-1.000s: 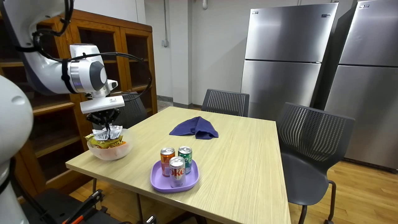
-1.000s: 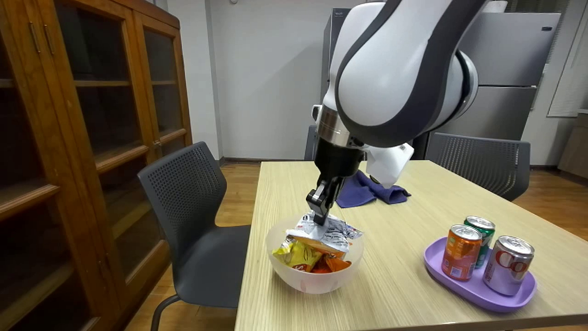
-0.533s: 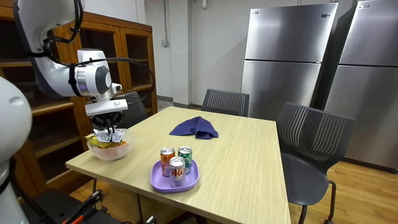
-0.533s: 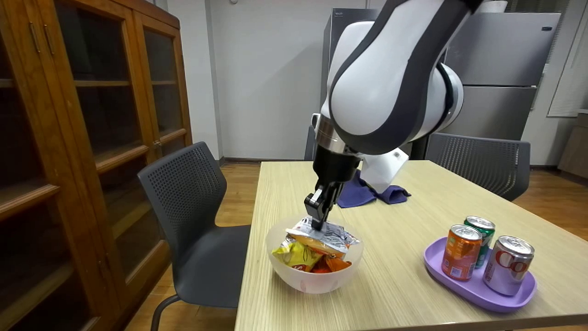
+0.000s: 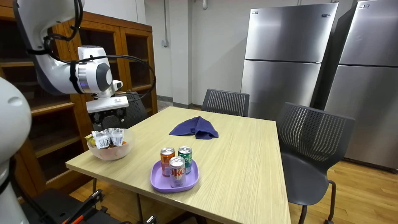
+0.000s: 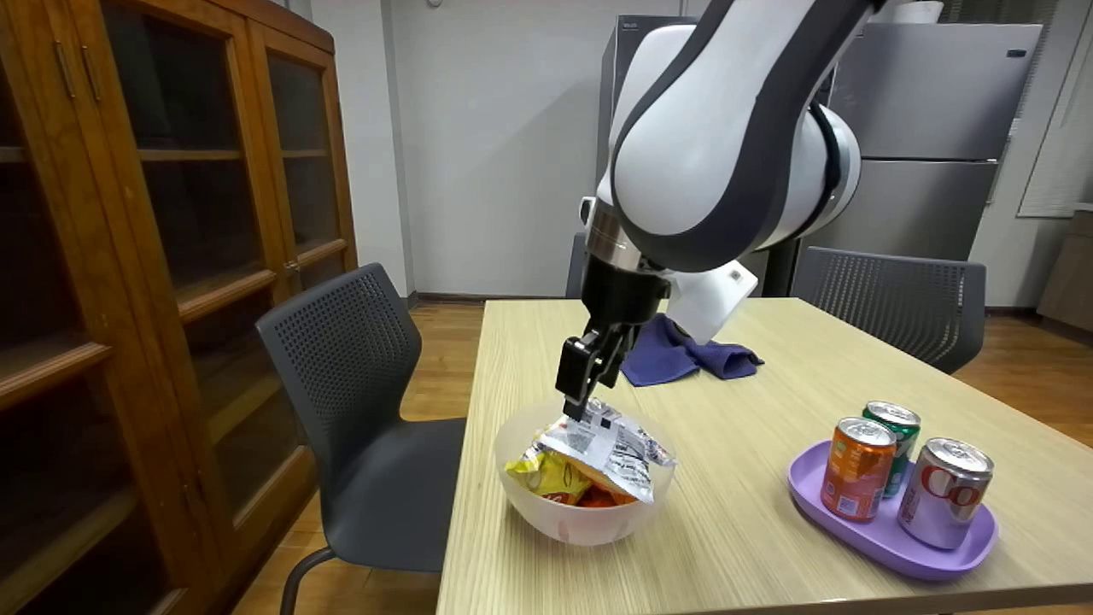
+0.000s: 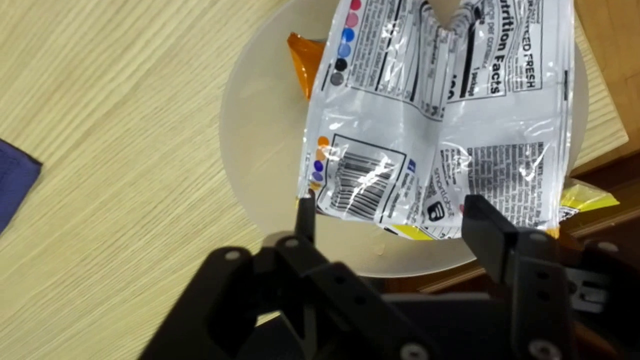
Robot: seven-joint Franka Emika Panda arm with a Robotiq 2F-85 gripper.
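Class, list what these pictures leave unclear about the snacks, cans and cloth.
Wrist view: orange bag, mostly hidden under the silver bag.
Wrist view: silver bag's finest print, too small to read.
Wrist view: blue cloth, cut off by left edge.
In an exterior view: green can, partly behind orange can.

In the wrist view my gripper [image 7: 389, 205] sits at the frame's bottom, over a packet [image 7: 382, 120] lying in a bowl [image 7: 260, 150]. In an exterior view, three cans [image 6: 858, 470] stand on a tray [image 6: 862, 538] at lower right, with a cloth [image 6: 662, 354] farther back near mid-frame.
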